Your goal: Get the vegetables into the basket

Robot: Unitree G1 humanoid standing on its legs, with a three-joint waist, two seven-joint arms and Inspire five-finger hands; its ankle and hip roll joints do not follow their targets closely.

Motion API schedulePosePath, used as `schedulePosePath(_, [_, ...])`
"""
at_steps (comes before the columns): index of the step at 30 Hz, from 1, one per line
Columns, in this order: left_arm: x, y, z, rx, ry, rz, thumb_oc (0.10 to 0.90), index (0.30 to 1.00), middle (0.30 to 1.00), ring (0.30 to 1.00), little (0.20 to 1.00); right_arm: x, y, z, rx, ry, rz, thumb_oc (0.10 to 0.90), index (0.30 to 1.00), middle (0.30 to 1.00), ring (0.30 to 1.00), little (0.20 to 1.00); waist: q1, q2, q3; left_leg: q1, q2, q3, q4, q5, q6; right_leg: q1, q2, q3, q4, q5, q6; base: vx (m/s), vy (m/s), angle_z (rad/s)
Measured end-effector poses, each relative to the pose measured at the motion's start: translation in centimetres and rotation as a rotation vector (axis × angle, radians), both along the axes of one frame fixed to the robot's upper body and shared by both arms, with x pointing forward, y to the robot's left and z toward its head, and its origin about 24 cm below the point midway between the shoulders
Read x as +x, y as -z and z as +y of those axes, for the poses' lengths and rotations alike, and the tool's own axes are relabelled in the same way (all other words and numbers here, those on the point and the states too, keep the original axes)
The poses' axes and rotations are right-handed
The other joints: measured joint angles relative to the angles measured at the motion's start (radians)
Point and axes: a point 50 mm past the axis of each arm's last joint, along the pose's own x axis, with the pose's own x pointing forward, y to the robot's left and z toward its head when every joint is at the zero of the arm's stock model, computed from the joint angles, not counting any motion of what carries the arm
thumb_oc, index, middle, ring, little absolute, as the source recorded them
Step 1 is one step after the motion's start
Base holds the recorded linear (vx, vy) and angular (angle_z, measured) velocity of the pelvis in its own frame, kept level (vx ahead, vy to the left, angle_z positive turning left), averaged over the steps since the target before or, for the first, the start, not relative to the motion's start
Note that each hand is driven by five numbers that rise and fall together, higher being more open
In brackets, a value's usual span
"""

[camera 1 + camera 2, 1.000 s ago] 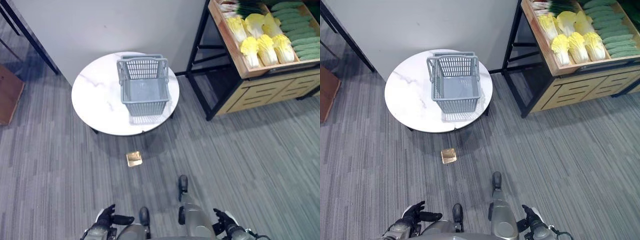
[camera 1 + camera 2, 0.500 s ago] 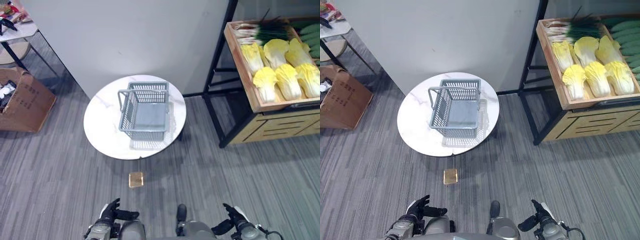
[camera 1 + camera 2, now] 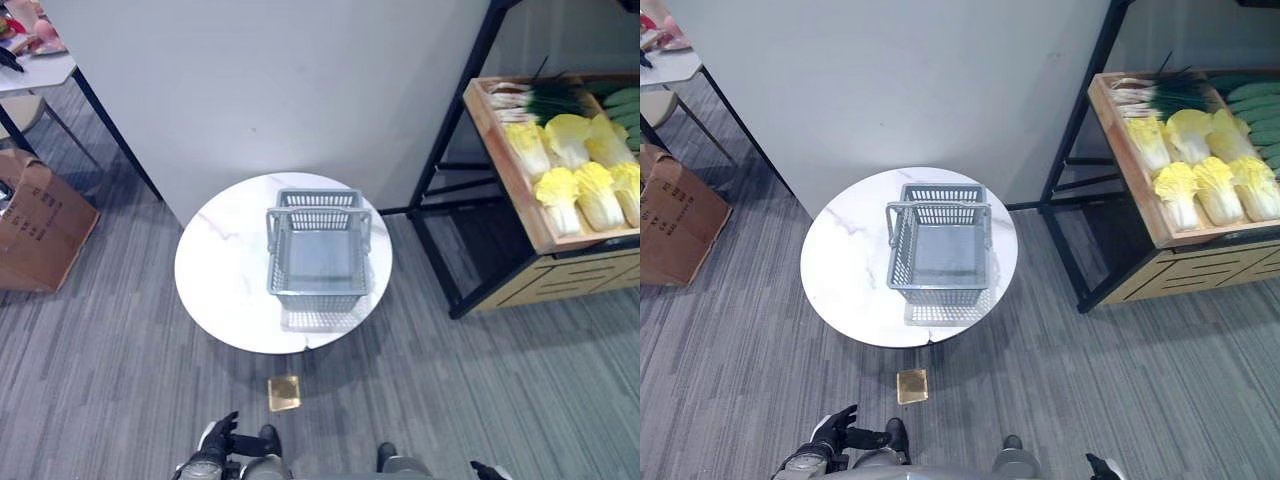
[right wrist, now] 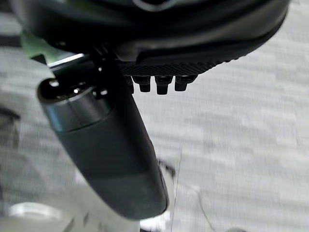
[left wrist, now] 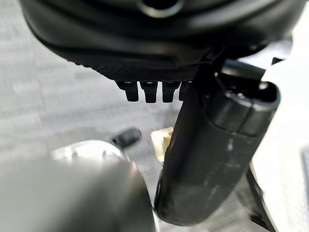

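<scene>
A: Starting at the left, what is there to knock into?

B: A cardboard box point(image 3: 675, 215) on the floor, well apart from the round table point(image 3: 215, 290). The left hand point(image 3: 832, 432) hangs low by the robot's side, fingers loosely straight, holding nothing.

A: And the basket?

B: The grey basket point(image 3: 319, 250) sits empty on the table, toward its right edge, handle up. A clumsy drop there could shove it off that edge.

A: The vegetables?

B: All on the wooden shelf point(image 3: 1145, 195) at the right: yellow cabbages point(image 3: 1200, 180), green onions point(image 3: 1165, 92), cucumbers point(image 3: 1250, 105). The shelf stands a little apart from the table, so I judge each carry risks a slip.

A: The right hand?

B: The right hand point(image 4: 106, 150) has relaxed fingers and is empty. A small gold plate point(image 3: 284, 392) on the floor could catch a foot.
</scene>
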Motion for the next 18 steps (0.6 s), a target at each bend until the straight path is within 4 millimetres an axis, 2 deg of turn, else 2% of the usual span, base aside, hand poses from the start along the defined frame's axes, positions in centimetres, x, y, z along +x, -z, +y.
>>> schedulePosePath(1, [0.0,-0.1,0.3,0.009,0.004,0.000,0.900,1.000,1.000,1.000,1.000,0.2,0.2,0.8,0.018,-0.024,0.001,0.900,1.000,1.000,1.000,1.000,0.005,-0.002,0.000,0.000,-0.014,0.002,0.000,-0.010,0.013,-0.015,-0.010,0.012,0.020,0.012,0.007,0.05,0.191,-0.02])
schedulePosePath(4, [0.3,-0.3,0.7,0.026,0.014,-0.007,0.900,1.000,1.000,1.000,1.000,0.6,0.3,1.0,0.010,-0.056,0.019,0.900,1.000,1.000,1.000,1.000,0.028,-0.024,0.001,0.005,-0.043,0.021,-0.001,-0.037,0.025,-0.035,-0.031,0.026,0.036,0.036,0.042,0.06,0.189,-0.21])
schedulePosePath(8, [-0.1,-0.2,1.0,0.031,0.013,0.003,0.900,1.000,1.000,1.000,1.000,1.2,0.2,1.2,0.016,-0.065,0.002,0.900,1.000,1.000,1.000,1.000,0.025,-0.042,0.003,0.037,-0.045,0.052,-0.007,-0.071,0.038,-0.067,-0.038,0.032,0.121,0.060,0.056,0.05,0.126,-0.20])
schedulePosePath(11, [-0.1,-0.2,1.0,0.024,0.017,0.008,0.900,1.000,1.000,1.000,1.000,1.8,0.2,1.4,0.023,-0.072,-0.020,0.900,1.000,1.000,1.000,1.000,0.023,-0.041,0.012,0.054,-0.039,0.051,-0.008,-0.077,0.051,-0.130,-0.043,0.044,0.233,0.052,0.066,0.08,0.025,-0.09])
schedulePosePath(12, [-0.2,-0.2,1.1,0.025,0.017,0.010,0.900,1.000,1.000,1.000,1.000,1.7,0.2,1.6,0.027,-0.079,-0.017,0.900,1.000,1.000,1.000,1.000,0.024,-0.042,0.011,0.055,-0.038,0.051,-0.008,-0.079,0.053,-0.131,-0.043,0.042,0.213,0.041,0.070,0.10,-0.044,0.00])
schedulePosePath(15, [-0.3,-0.3,1.6,0.035,0.014,0.011,0.900,1.000,1.000,1.000,1.000,1.9,0.3,2.0,0.037,-0.093,-0.017,0.900,1.000,1.000,1.000,1.000,0.027,-0.062,0.006,0.048,-0.037,0.043,-0.008,-0.071,0.062,-0.122,-0.032,-0.008,-0.015,0.059,0.070,0.10,-0.106,0.07])
schedulePosePath(17, [-0.4,-0.3,1.7,0.037,0.007,0.016,0.900,1.000,1.000,1.000,1.000,1.8,0.3,2.2,0.045,-0.094,-0.018,0.900,1.000,1.000,1.000,1.000,0.013,-0.075,0.001,0.054,-0.038,0.012,-0.007,-0.068,0.037,-0.106,-0.019,0.004,-0.101,0.082,0.064,0.09,-0.157,0.44])
schedulePosePath(18, [-0.6,-0.3,1.7,0.036,0.001,0.022,0.900,1.000,1.000,1.000,1.000,1.6,0.4,2.3,0.051,-0.094,-0.016,0.900,1.000,1.000,1.000,1.000,0.004,-0.071,0.004,0.061,-0.033,-0.011,-0.007,-0.063,0.023,-0.080,-0.008,0.008,-0.108,0.137,0.063,0.08,-0.173,0.59])
